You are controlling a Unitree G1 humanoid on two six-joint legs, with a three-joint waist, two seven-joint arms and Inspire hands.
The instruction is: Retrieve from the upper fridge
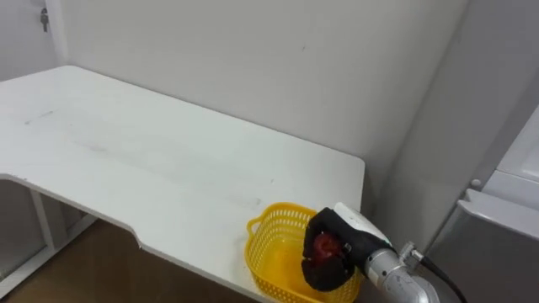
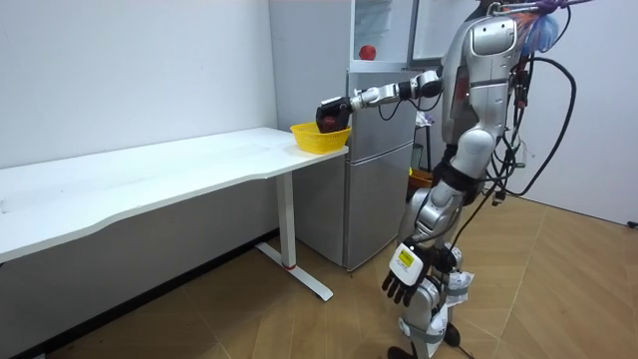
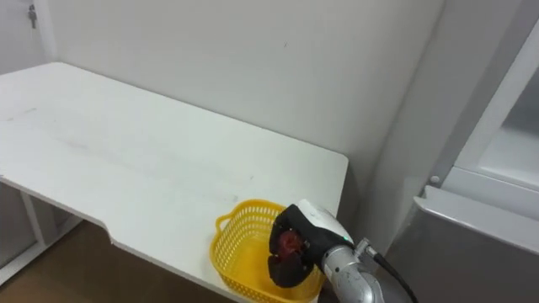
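My right hand (image 1: pixel 337 252) is shut on a small red fruit (image 1: pixel 326 245) and hovers just over the yellow basket (image 1: pixel 268 246). This basket sits at the right end of the white table (image 1: pixel 168 160), close to the front edge. In the right eye view the hand (image 3: pixel 295 252) covers the basket's (image 3: pixel 232 244) right side, and the fruit (image 3: pixel 290 242) peeks out between the curled fingers. The room view has the right arm stretched out to the basket (image 2: pixel 319 138). My left hand (image 2: pixel 403 281) hangs low by my leg, fingers relaxed.
The grey fridge (image 2: pixel 379 170) stands right beside the table's end, its upper compartment open, with another red thing (image 2: pixel 368 52) on its shelf. I stand in front of the fridge. A plain wall (image 1: pixel 278 59) runs behind the table.
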